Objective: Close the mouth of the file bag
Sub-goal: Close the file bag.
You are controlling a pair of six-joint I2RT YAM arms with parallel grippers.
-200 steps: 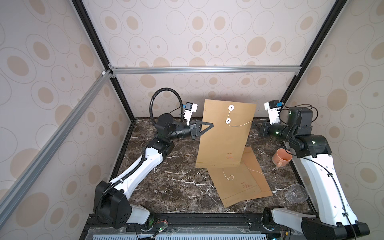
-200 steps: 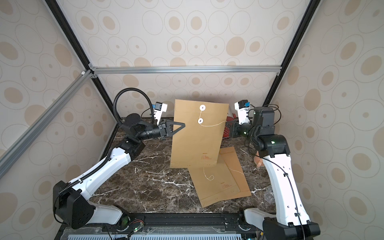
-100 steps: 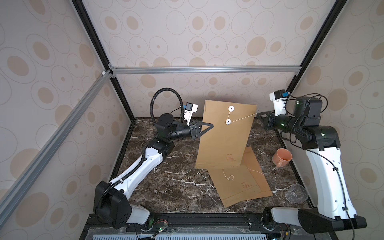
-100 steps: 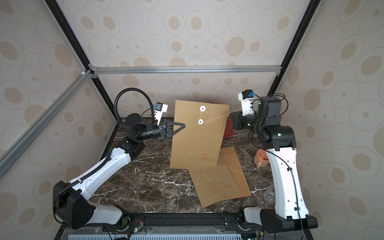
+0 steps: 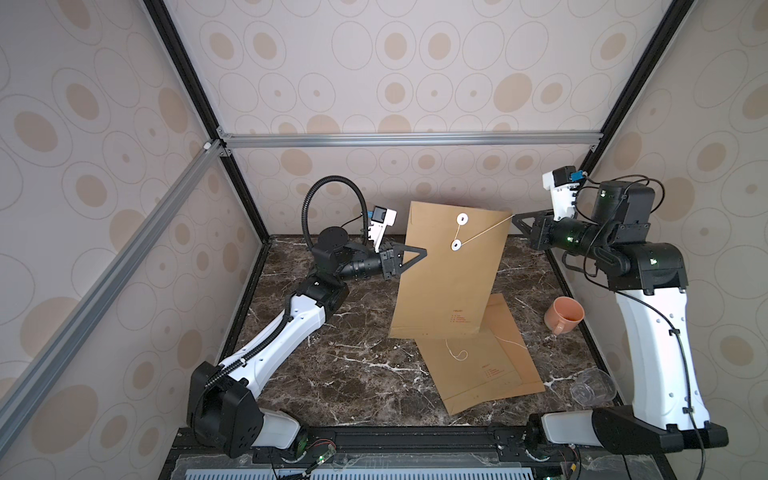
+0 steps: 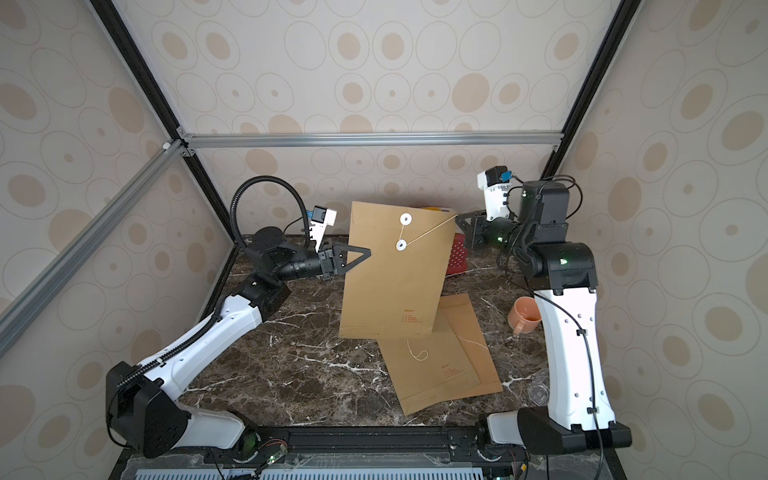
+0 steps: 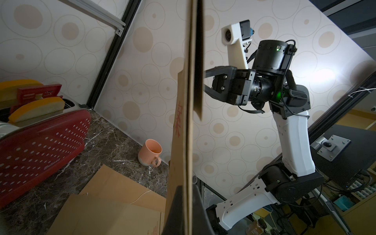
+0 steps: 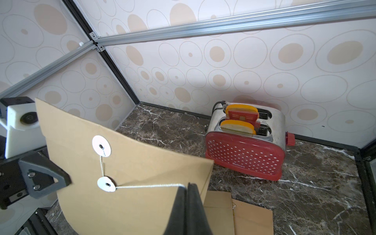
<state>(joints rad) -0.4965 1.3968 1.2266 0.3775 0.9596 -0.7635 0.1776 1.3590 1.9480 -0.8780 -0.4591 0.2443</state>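
**Left gripper** (image 5: 423,252): pressed together on the left edge of the file bag (image 5: 449,282), in its upper half. In the left wrist view the bag runs edge-on between the two dark fingers (image 7: 175,213). The contact point itself is in view at the bottom centre.

**Right gripper** (image 5: 515,217): pressed together, pinching the white string (image 5: 484,230) just off the bag's upper right corner. The right wrist view shows the string meeting the fingertips (image 8: 195,203) and pulled straight.

**String:** it runs from the upper disc (image 5: 462,219) down to the lower disc (image 5: 456,244), then out in a taut line to the right gripper. How many turns sit on the lower disc cannot be made out.

**File bag:** held upright between the two arms, leaning slightly, with the flap folded down on the side facing the top views. Its lower edge appears to hang clear of the surface (image 5: 332,374), though neither top view settles this.

**Surroundings:**
- Two flat bags (image 5: 486,374) lie overlapped on the surface, their far ends hidden by the held bag. A loose string lies on the upper one.
- A red toaster (image 8: 244,150) stands behind the held bag and shows only as a sliver in a top view (image 6: 457,257).
- An orange mug (image 5: 564,313) stands near the right wall.
- A clear cup (image 5: 592,386) lies by the right arm and is hard to make out.
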